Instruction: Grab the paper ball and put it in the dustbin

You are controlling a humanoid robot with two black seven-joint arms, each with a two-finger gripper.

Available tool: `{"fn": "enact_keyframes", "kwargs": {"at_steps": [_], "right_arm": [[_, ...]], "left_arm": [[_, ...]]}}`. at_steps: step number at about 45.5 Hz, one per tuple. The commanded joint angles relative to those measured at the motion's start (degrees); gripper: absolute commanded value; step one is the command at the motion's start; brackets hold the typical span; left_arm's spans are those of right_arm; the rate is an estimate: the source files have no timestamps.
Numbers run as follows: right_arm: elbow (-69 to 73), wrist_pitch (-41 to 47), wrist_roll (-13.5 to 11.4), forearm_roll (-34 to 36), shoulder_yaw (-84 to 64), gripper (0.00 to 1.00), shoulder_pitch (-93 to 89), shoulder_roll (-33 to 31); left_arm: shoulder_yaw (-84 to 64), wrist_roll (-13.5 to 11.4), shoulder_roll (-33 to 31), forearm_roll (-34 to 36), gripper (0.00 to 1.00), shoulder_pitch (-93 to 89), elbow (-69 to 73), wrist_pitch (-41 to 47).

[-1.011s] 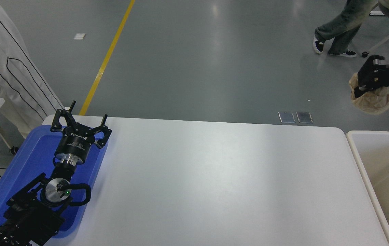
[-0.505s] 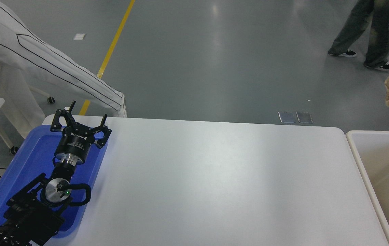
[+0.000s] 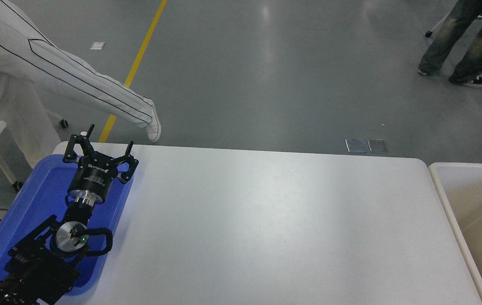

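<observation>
The left end effector (image 3: 107, 144) hangs released over the blue tray (image 3: 37, 199). The dustbin (image 3: 448, 199) sits beside the counter (image 3: 266, 228)

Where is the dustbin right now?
In the head view, the dustbin sits at the right edge, against the white table's right end, cut off by the frame; no paper ball shows inside.

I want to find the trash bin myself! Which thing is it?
Start at the big white table and go to its right end. The large cream-white plastic bin stands there, thick-rimmed, with beige inner walls. Unlike the shallow blue tray at the left, it is deep and pale.
</observation>
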Motion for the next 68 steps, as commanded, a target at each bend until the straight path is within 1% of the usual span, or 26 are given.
{"fn": "enact_keyframes", "kwargs": {"at_steps": [1,8,12,20,28,41,47,52,60,64,68], "right_arm": [[-9.2,-0.01,-0.15,-0.88,-1.42,0.0,-6.13,-9.23],[-14.22,-0.01,-0.15,-0.44,0.95,0.0,-11.41,-11.51],[-18.17,-0.01,-0.24,-0.18,3.32,0.0,-13.78,-13.89],[-25.29,-0.01,-0.24,-0.26,15.18,0.0,-24.94,-17.05],[-35.83,-0.01,-0.32,0.0,26.43,0.0,-38.38,-17.67],[-56.83,-0.01,-0.32,0.09,53.67,0.0,-69.75,-17.23],[-63.26,-0.01,-0.32,0.0,64.66,0.0,-80.75,-16.27],[-65.81,-0.01,-0.32,-0.09,68.27,0.0,-85.76,-13.81],[-65.82,-0.01,-0.24,0.17,70.82,0.0,-90.86,-9.24],[-65.82,-8.07,-0.24,0.26,74.86,0.0,-95.25,-7.48],[-65.64,-18.44,-0.24,0.26,81.09,0.0,-99.91,-5.63]], "left_arm": [[0.0,0.0,0.0,-0.04,1.0,0.0,-0.02,-0.01],[0.0,0.0,0.0,-0.04,1.0,0.0,-0.02,-0.01],[0.0,0.0,0.0,-0.04,1.0,0.0,0.07,-0.01],[0.0,0.0,0.0,-0.04,1.0,0.0,-0.02,-0.01],[0.0,0.0,0.0,-0.04,1.0,0.0,0.07,-0.01],[0.0,0.0,0.0,-0.04,1.0,0.0,-0.02,-0.01],[0.0,0.0,0.0,-0.04,1.0,0.0,-0.02,-0.01],[0.0,0.0,0.0,-0.04,1.0,0.0,0.07,-0.01],[0.0,0.0,0.0,-0.04,1.0,0.0,-0.02,-0.01],[0.0,0.0,0.0,-0.04,1.0,0.0,0.07,-0.01],[0.0,0.0,0.0,-0.04,1.0,0.0,-0.02,-0.01]]}}
